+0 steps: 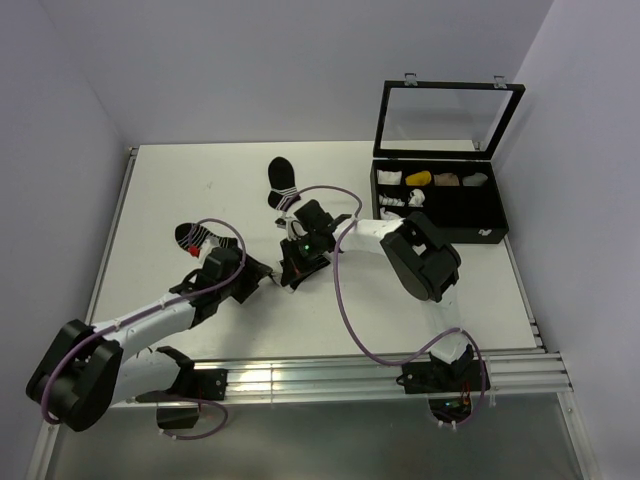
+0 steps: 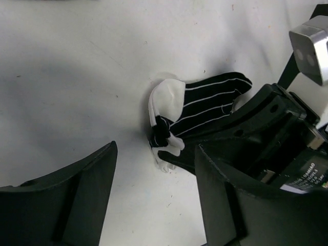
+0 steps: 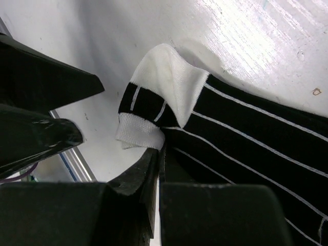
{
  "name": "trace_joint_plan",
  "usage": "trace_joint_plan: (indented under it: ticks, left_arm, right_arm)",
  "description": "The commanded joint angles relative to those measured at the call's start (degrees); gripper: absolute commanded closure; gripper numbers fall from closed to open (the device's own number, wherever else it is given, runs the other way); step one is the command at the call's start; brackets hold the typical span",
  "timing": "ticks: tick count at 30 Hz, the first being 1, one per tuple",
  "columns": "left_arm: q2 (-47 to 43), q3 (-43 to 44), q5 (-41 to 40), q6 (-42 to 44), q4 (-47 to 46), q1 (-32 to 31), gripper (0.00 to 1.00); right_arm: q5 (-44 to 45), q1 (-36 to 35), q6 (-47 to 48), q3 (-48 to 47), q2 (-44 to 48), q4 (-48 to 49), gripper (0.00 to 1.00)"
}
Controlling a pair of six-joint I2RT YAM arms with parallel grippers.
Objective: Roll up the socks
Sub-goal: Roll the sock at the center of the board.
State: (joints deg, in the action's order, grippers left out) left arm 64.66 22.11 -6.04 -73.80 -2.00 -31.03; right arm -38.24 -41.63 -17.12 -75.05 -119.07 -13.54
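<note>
**Right fingers [image 3: 146, 179] pinch the socks [image 2: 205, 102]; left fingers [image 2: 97, 174] stand apart**

The socks, black with thin white stripes and a white end, lie bunched on the tabletop [image 2: 77, 61] between the two arms. The right fingers are pressed together on the fabric just under the folded white end. The left fingers stand wide, just beside the bundle, holding nothing.
</note>
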Motion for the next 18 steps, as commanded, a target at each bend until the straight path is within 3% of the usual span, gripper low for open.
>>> trace_joint_plan:
  ticks: [1,18]
  left_arm:
    - [2.74,2.85,1.91,-2.75,-4.68,-0.26,0.34]
    - [6.26,2.24,3.49,-8.64,-10.74,-0.26,0.43]
  right_arm:
    - [2.91,0.06,0.87,-1.77,-1.26,-2.19,1.00]
    - [3.87,0.05,1.04,-1.95,-1.34,-1.84,1.00]
